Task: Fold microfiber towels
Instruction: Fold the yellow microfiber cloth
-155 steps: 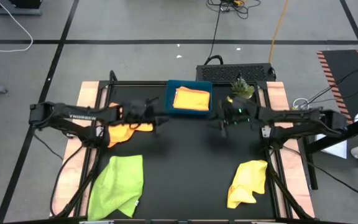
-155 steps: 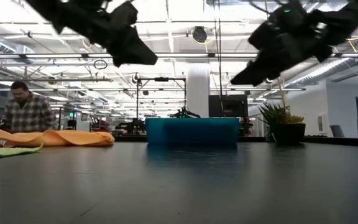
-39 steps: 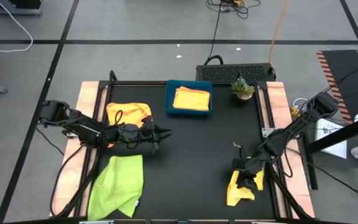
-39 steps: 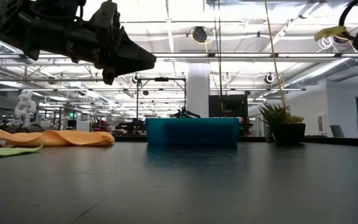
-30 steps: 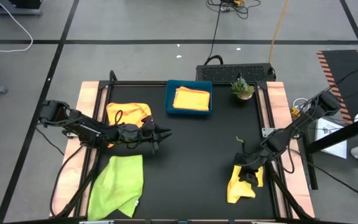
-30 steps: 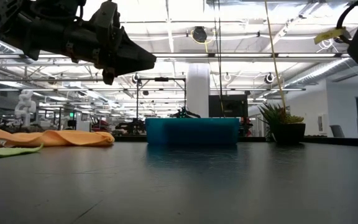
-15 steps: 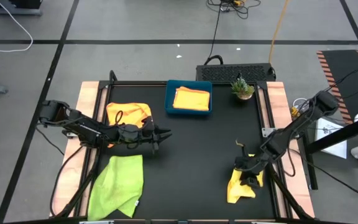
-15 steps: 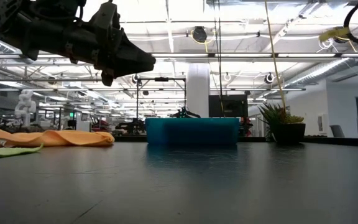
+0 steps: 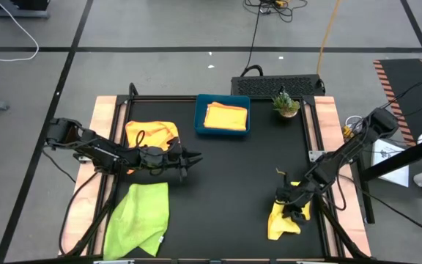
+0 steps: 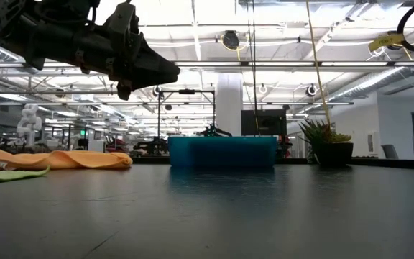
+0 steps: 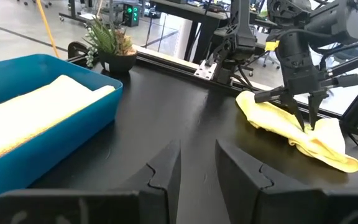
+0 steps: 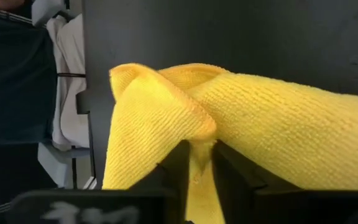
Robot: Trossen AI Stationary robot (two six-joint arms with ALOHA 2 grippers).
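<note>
Yellow towel (image 12: 241,143) looks pinched by right pincer (image 12: 196,163); overhead hides this.

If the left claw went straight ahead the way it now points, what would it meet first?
Probably nothing on the table soon. The left claw hovers over bare black tabletop, pointing toward the right side; the yellow towel and the right claw lie ahead but off to one side. Depth is uncertain.

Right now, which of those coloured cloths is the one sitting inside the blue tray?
The neatly folded orange towel lies in the blue tray. The crumpled orange one, the lime green and the yellow lie on the table.
</note>
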